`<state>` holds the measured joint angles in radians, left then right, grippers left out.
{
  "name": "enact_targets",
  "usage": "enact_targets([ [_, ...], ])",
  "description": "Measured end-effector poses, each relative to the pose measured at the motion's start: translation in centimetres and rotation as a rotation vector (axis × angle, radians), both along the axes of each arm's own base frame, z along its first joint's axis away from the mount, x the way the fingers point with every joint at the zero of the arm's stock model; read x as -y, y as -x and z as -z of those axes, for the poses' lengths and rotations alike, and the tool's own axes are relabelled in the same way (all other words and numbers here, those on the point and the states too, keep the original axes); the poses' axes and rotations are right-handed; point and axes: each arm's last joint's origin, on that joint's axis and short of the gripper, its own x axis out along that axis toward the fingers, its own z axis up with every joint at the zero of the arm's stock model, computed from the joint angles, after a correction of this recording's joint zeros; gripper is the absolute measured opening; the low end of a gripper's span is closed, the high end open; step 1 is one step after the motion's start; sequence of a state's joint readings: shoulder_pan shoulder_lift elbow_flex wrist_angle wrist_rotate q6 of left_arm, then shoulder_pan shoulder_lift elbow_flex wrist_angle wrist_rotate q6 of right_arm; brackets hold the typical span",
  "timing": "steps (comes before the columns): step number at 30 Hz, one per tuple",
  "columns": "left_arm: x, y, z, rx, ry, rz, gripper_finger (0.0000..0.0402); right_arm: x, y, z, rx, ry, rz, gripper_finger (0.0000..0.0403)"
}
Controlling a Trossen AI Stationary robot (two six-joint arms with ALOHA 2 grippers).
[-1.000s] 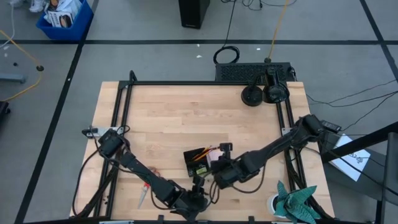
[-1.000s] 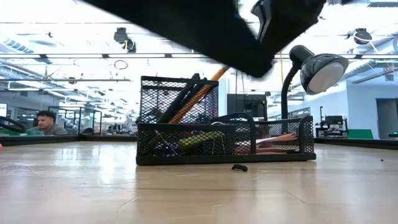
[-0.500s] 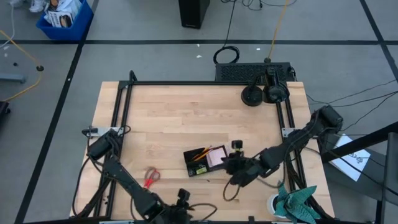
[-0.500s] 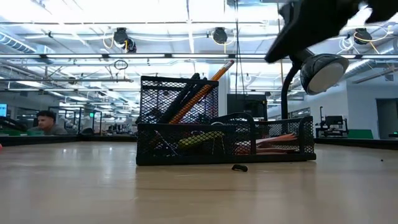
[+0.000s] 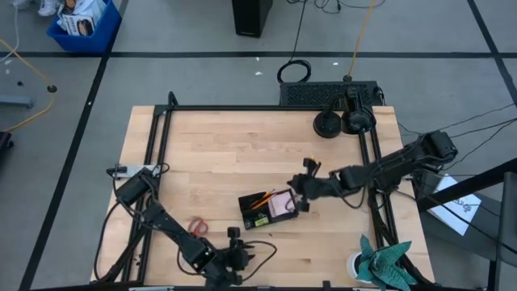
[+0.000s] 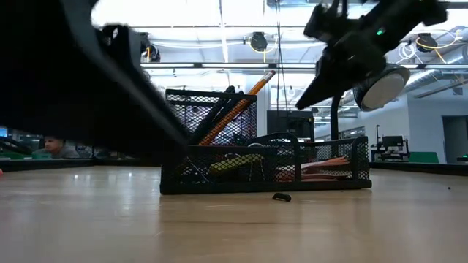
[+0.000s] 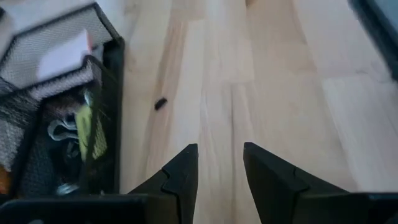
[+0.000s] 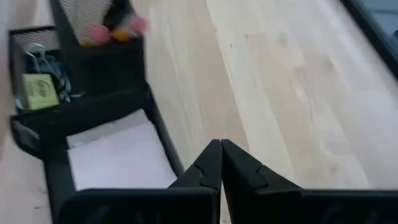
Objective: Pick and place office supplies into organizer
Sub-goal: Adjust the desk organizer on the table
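The black mesh organizer [image 5: 265, 210] stands near the table's middle. It holds an orange pencil [image 6: 235, 109], dark pens and a pink pad [image 8: 118, 155]. Red-handled scissors [image 5: 196, 225] lie flat on the wood to its left. A tiny black binder clip [image 7: 160, 103] lies on the table just in front of the organizer [image 6: 263, 157]. My left gripper [image 7: 221, 149] is open with nothing between its fingers. It hovers near the front edge [image 5: 242, 252], with the organizer to one side. My right gripper [image 8: 221, 144] is shut and holds nothing. It hangs above the organizer's right end [image 5: 300, 194].
A desk lamp [image 5: 343, 121] stands at the far right corner, its head [image 6: 376, 80] showing behind the organizer. A teal-leaved potted plant sits at the near right. Black frame rails [image 5: 161, 137] run along the table's edges. Bare wood lies to the far left.
My left gripper has moved a little to the left and rolled. My right gripper has pulled away from the organizer's near right corner toward the table's right and far side, staying shut. The organizer and clip have kept still.
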<state>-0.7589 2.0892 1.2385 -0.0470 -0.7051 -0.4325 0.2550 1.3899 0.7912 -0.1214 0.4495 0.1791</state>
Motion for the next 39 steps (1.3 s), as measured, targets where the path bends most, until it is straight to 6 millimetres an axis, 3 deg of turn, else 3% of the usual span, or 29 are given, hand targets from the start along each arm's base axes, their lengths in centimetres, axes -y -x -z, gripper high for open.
enact_targets([
  [10,-2.4,0.5,2.2,-0.037,0.021,-0.089,0.0136,5.0,-0.6,0.4,-0.056,-0.076,0.020,0.0000],
  [15,-3.0,0.3,2.4,-0.044,0.011,-0.108,0.0136,6.2,-1.2,1.4,-0.082,-0.160,-0.010,0.0000],
  [23,-4.0,0.2,2.6,-0.072,-0.027,-0.166,0.0136,6.0,-1.8,4.0,-0.182,-0.224,-0.033,0.0000],
  [39,-5.3,0.0,2.8,-0.102,-0.039,-0.246,0.0136,2.8,-1.8,4.1,-0.182,-0.270,-0.115,0.0000],
])
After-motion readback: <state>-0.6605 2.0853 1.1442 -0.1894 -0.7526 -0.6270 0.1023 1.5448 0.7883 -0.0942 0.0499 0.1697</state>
